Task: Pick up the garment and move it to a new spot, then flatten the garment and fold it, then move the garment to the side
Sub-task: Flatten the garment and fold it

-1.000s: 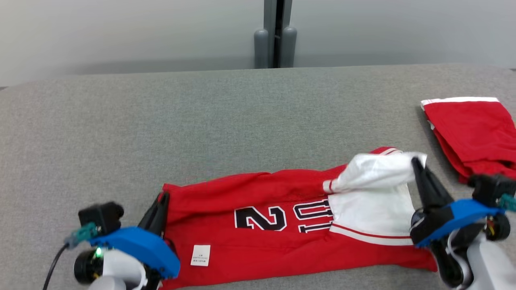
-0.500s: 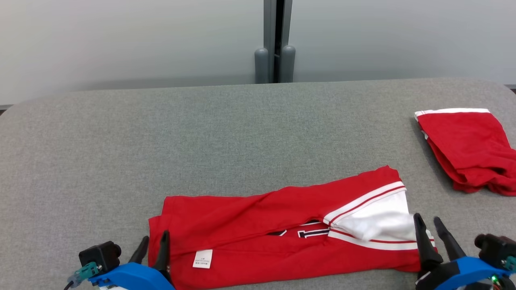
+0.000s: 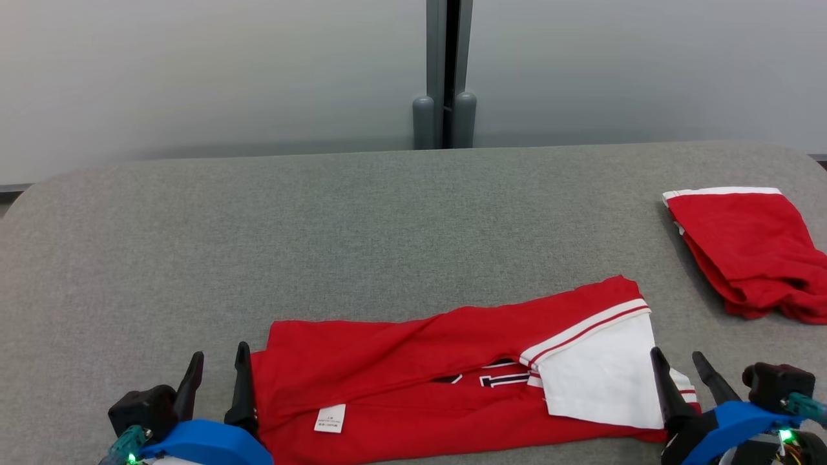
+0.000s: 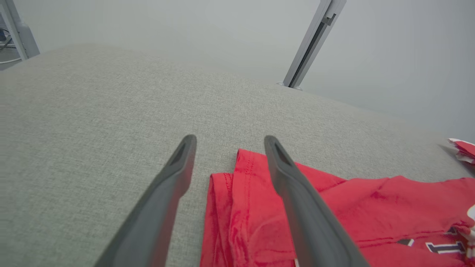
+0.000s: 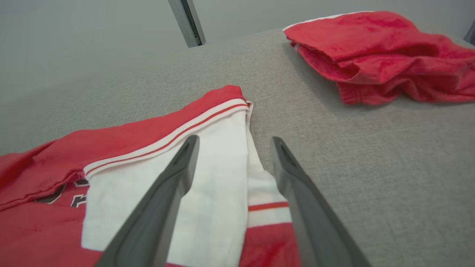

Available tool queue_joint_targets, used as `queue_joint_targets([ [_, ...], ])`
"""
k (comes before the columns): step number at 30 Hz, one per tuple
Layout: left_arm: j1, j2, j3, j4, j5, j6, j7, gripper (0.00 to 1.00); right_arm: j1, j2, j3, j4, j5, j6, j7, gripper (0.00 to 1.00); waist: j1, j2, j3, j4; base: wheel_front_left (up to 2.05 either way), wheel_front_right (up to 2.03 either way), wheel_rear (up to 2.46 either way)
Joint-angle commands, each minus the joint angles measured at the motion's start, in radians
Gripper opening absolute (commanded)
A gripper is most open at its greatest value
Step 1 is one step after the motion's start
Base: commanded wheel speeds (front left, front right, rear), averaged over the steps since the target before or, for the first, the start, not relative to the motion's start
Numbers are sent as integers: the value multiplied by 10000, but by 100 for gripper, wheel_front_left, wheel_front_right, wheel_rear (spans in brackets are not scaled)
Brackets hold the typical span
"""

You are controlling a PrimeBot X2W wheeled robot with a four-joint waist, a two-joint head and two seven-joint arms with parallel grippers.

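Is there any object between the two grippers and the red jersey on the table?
Nothing visible does. The left gripper stands open at the red jersey's left end, the right gripper open over its white end. A second red garment lies apart at the far right.

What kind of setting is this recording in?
Probably a lab or test bay, not a home: a large grey fabric-covered table, bare pale wall panels joined by a grey post.

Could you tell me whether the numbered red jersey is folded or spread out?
Folded: the jersey lies doubled over, its upper layer covering most of the black number.
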Motion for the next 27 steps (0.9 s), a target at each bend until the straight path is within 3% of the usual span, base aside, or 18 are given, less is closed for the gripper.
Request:
queue_joint_targets([
  [1,-102,87,51,24,91,54,-107,100,-267,-80,39,199,-171,1,315,100,0,0,32,91,0,0,0],
  [10,-175,204,239,-4,148,223,-329,100,-1066,-519,-160,1407,-862,1,2117,100,0,0,266,562,0,0,0],
  [16,-208,155,286,46,99,226,-391,100,-1168,-482,353,1982,-343,4,3304,100,0,0,327,687,0,0,0],
  [17,-208,151,299,52,94,236,-407,100,-1195,-458,467,2062,-269,4,3432,94,0,0,337,678,0,0,0],
  [19,-228,134,312,63,89,252,-427,100,-1269,-435,684,2227,-212,13,3556,52,0,0,368,640,0,0,0],
  [20,-245,126,312,68,88,259,-432,100,-1348,-404,780,2306,-212,13,3556,45,0,0,384,614,0,0,0],
  [23,-308,110,310,52,96,272,-454,100,-1656,-302,1105,2457,-189,15,3300,0,0,0,439,522,0,0,0],
  [27,-311,108,309,59,92,270,-458,100,-1941,-358,1283,2512,-166,13,2896,0,0,0,466,415,0,0,0],
])
